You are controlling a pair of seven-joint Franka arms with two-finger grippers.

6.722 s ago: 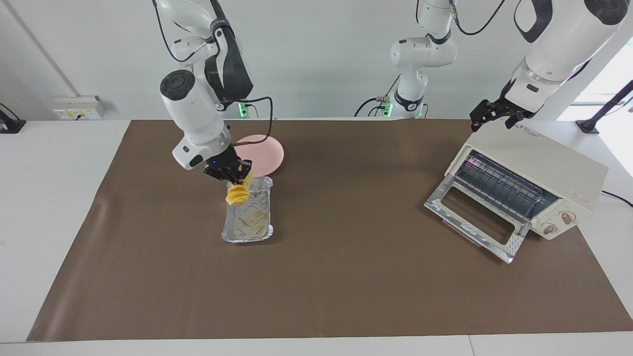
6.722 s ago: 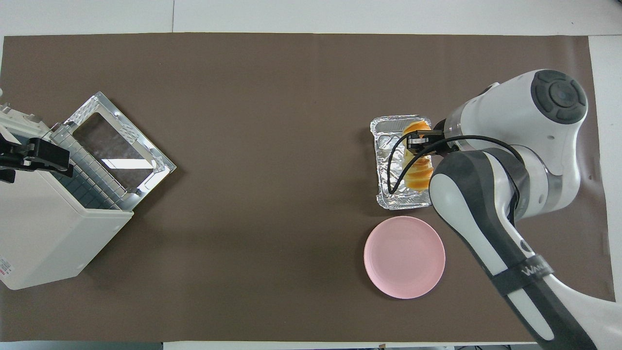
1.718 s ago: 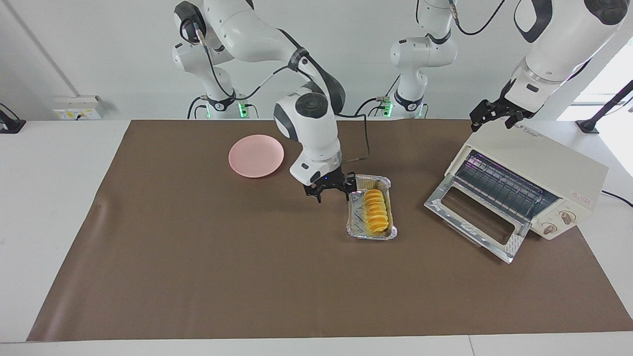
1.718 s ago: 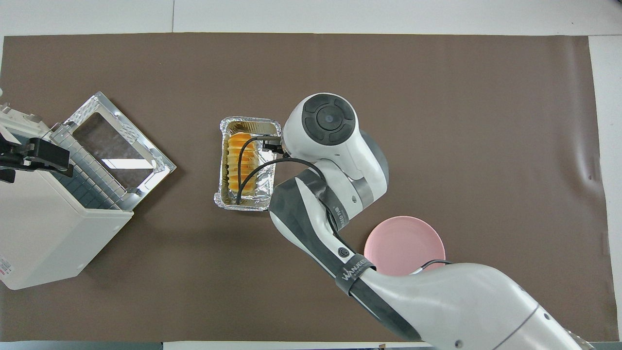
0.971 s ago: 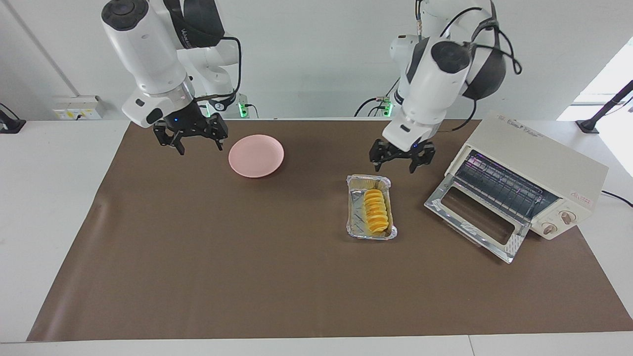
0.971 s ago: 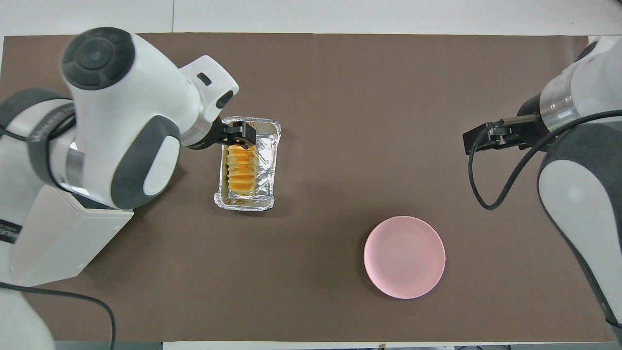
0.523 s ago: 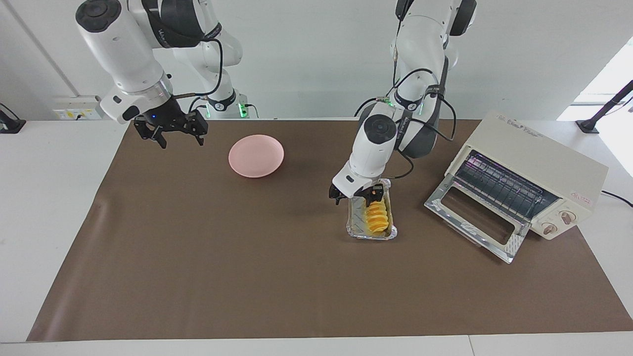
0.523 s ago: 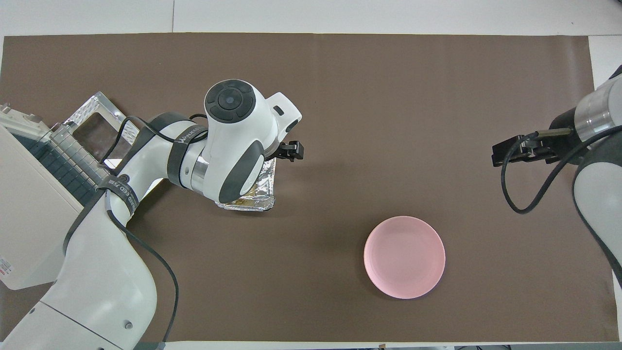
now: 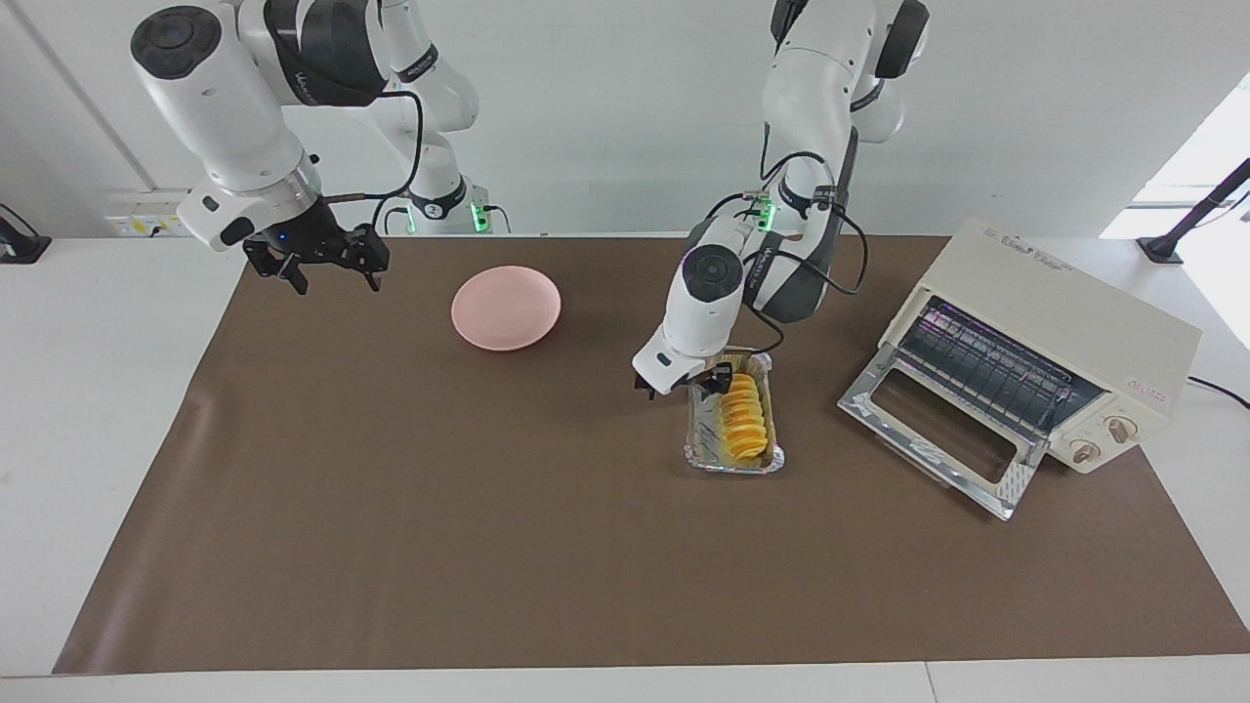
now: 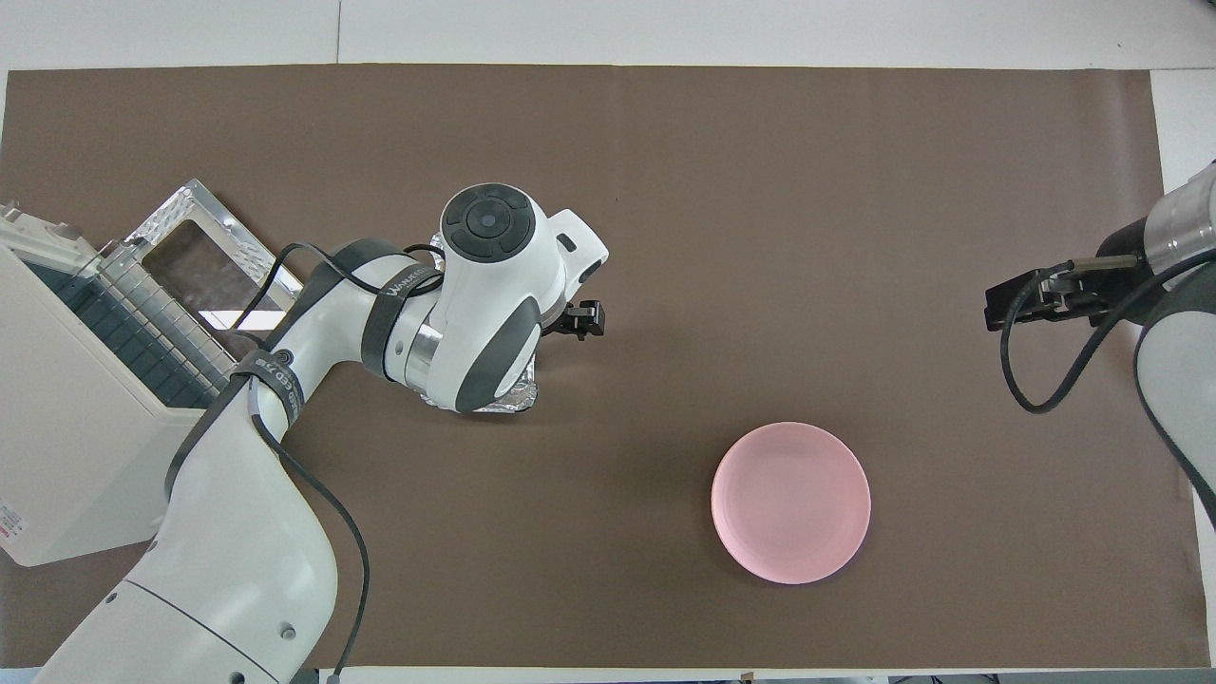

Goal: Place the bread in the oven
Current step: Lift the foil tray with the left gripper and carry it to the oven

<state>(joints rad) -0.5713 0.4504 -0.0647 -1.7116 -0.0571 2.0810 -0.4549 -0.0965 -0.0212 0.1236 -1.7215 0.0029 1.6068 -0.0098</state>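
We see our left gripper low at the foil tray, its jaws spread across the tray's long wall, gripping nothing that we can make out; the bread lies inside, beside the open oven. The light, thin tray looks easy to crumple, so we judge a gentle pinch on that wall best. Our right gripper, spread and empty, waits over the mat's right side near the pink plate

Both arms carry a partly legible band label, apparently "WANJEE"; the oven markings are unreadable.
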